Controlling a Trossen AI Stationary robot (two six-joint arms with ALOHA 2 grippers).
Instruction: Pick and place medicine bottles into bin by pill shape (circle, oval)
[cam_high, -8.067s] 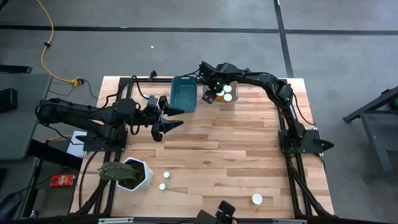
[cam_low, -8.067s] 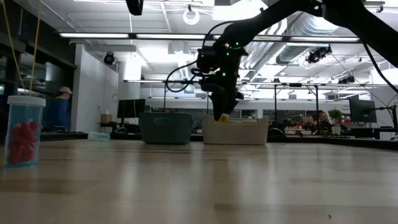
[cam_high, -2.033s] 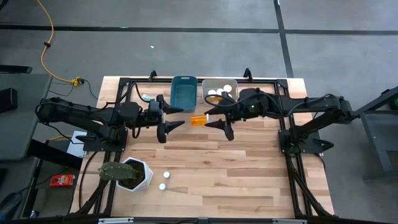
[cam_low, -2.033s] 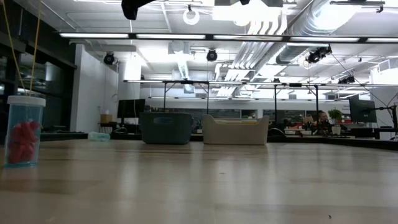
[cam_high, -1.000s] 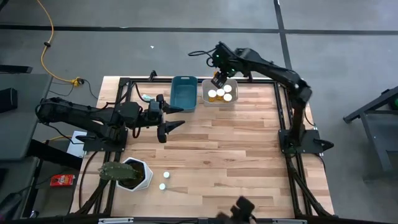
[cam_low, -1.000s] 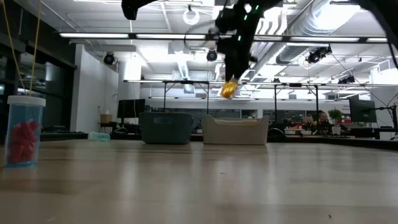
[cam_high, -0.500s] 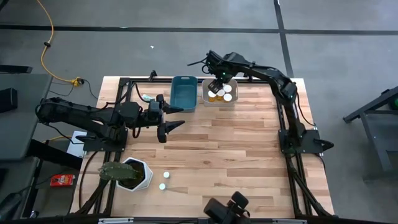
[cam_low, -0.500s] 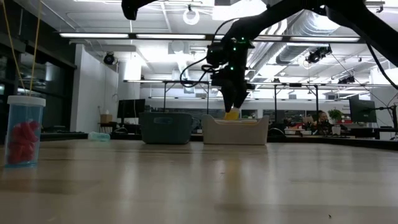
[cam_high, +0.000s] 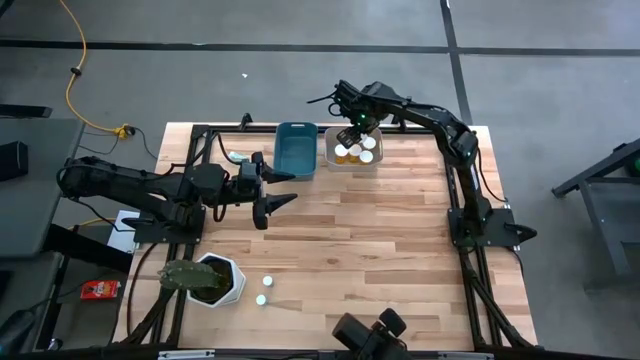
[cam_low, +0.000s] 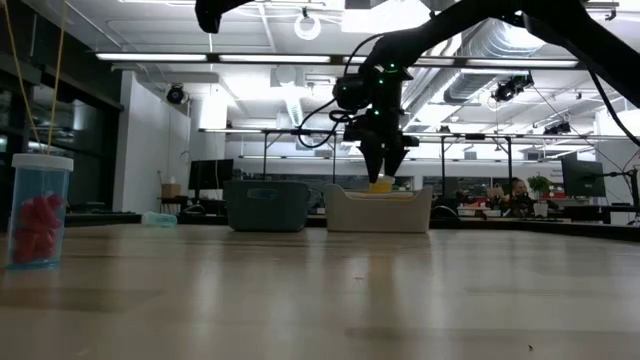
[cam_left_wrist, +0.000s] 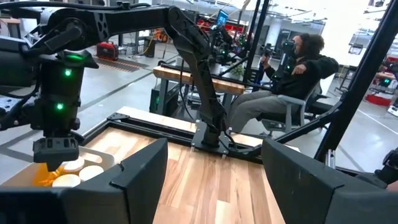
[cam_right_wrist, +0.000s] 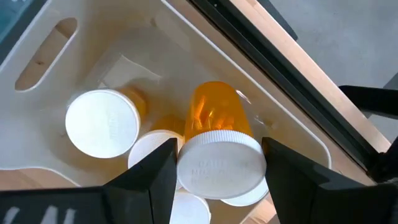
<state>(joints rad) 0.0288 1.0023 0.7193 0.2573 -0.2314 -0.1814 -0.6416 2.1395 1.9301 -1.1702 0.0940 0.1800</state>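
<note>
My right gripper (cam_high: 352, 138) hangs over the white bin (cam_high: 352, 166) at the table's far edge, shut on an amber medicine bottle (cam_right_wrist: 214, 112) with a white cap. In the low view the bottle (cam_low: 381, 184) shows at the bin's rim. Several more capped bottles (cam_right_wrist: 102, 123) lie in that bin. My left gripper (cam_high: 276, 192) is open and empty over the table, near the blue bin (cam_high: 296, 148). Two white-capped bottles (cam_high: 265, 291) stand on the table by the plant pot, and one with red pills (cam_low: 38, 210) stands close in the low view. My right gripper pinches the bottle's white cap (cam_right_wrist: 186, 168) between its two fingers, one on each side of the cap's rim. The fingers come from above, pointing down. The amber body (cam_right_wrist: 214, 112) points down into the white bin; whether its bottom rests there I cannot tell.
The blue bin (cam_low: 266, 206) stands left of the white bin (cam_low: 378, 212). A white hexagonal plant pot (cam_high: 215, 278) stands at the near left. A small bottle (cam_high: 232, 156) lies left of the blue bin. A dark object (cam_high: 368, 335) shows at the table's near edge.
My right gripper has come down with the amber bottle from high above the far edge to the white bin's rim, then shifted slightly toward the table's right. The bottle went from hanging well clear above the bin to rim level.
</note>
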